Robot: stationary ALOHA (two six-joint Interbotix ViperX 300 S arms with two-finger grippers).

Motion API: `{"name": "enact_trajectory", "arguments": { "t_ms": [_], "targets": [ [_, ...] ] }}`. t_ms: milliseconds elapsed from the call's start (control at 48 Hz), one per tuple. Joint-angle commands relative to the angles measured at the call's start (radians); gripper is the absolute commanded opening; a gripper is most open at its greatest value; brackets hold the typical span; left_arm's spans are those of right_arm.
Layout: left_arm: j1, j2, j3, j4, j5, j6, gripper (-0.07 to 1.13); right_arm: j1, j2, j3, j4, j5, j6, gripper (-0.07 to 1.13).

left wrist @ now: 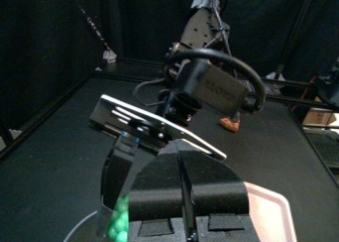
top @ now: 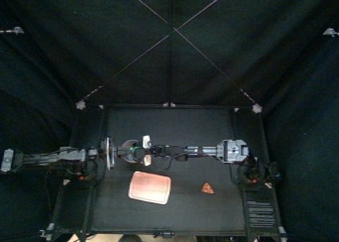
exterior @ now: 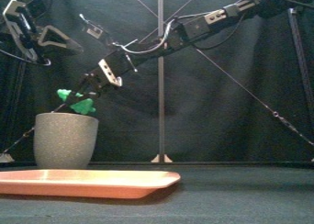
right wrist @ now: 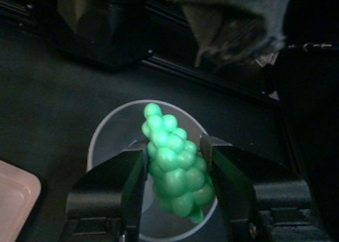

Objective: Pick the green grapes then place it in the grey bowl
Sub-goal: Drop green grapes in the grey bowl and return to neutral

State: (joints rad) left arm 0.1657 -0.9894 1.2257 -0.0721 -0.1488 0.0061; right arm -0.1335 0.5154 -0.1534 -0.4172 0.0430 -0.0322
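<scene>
The green grapes (exterior: 80,102) hang just above the tall grey speckled cup (exterior: 65,141), which stands at the left in the front view. My right gripper (exterior: 88,92) reaches in from the right and is shut on the grapes (right wrist: 176,169), directly over the cup's mouth (right wrist: 117,137). The left wrist view shows a sliver of the grapes (left wrist: 119,216) beside the right gripper's black jaws. My left gripper (exterior: 37,39) hovers high and to the left of the cup, shut and holding nothing.
A flat pink tray (top: 151,188) lies at the table's front, left of middle, in front of the cup (top: 131,151). A small orange-red toy (top: 207,188) lies to the right of the tray.
</scene>
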Motion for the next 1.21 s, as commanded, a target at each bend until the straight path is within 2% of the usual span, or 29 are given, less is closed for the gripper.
{"name": "enact_trajectory", "arguments": {
  "t_ms": [21, 125, 229, 562, 792, 979, 1208],
  "targets": [
    [0.002, -0.002, -0.015, 0.003, -0.006, -0.002, 0.12, 0.005, -0.023, -0.037, 0.023, 0.002, 0.0, 0.79],
    [0.0, -0.005, -0.017, 0.003, -0.006, -0.002, 0.12, 0.009, -0.021, -0.041, 0.032, 0.025, 0.0, 0.91],
    [0.0, -0.005, -0.018, 0.003, -0.006, -0.002, 0.12, 0.011, -0.021, -0.044, 0.032, 0.057, 0.006, 0.97],
    [-0.002, -0.006, -0.014, 0.002, -0.005, -0.002, 0.12, 0.008, -0.114, 0.034, 0.031, 0.043, 0.008, 0.97],
    [-0.002, -0.006, -0.011, 0.005, -0.005, -0.002, 0.12, -0.006, -0.288, 0.247, 0.043, -0.112, 0.011, 0.97],
    [0.0, -0.006, -0.011, 0.005, -0.005, 0.0, 0.12, -0.025, -0.443, 0.476, 0.092, -0.27, 0.011, 0.97],
    [-0.002, -0.006, -0.009, 0.032, -0.006, 0.002, 0.12, -0.028, -0.589, 0.703, 0.232, -0.423, 0.008, 0.97]
  ]
}}
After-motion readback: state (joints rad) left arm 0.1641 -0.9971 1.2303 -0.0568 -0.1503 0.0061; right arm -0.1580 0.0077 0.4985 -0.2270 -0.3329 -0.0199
